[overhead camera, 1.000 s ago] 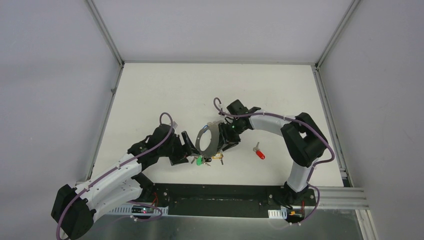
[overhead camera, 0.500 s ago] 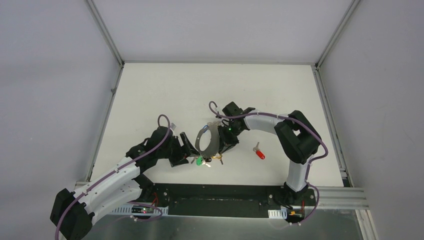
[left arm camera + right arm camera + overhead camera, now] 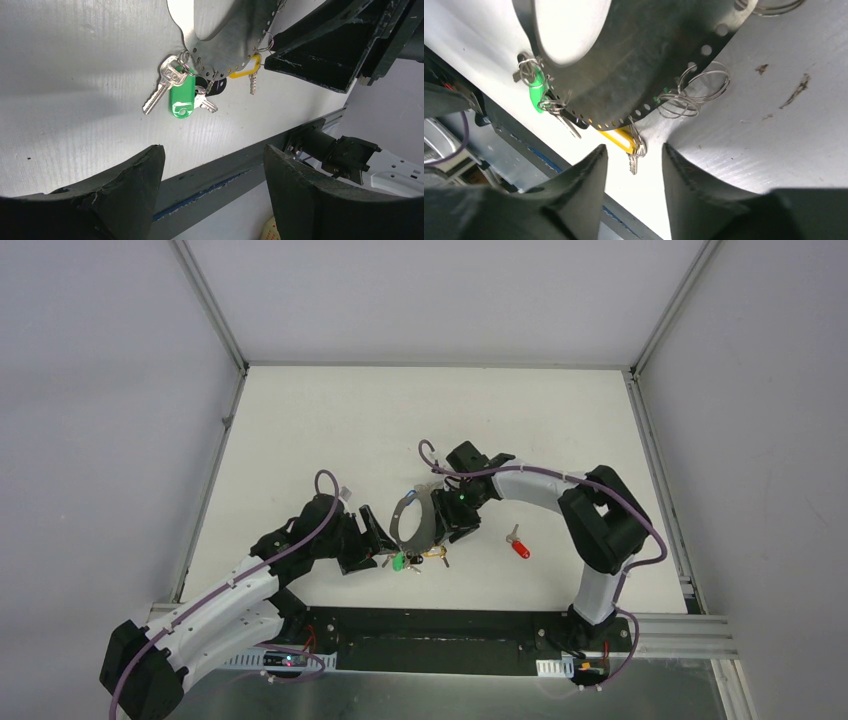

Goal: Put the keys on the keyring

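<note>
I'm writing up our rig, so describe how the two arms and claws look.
The left arm and right arm have white links between bulky black joints, with a purple cable looped along each. The left claw and right claw have black, scuffed, wedge-shaped fingers. A green light glows at the right wrist.
</note>
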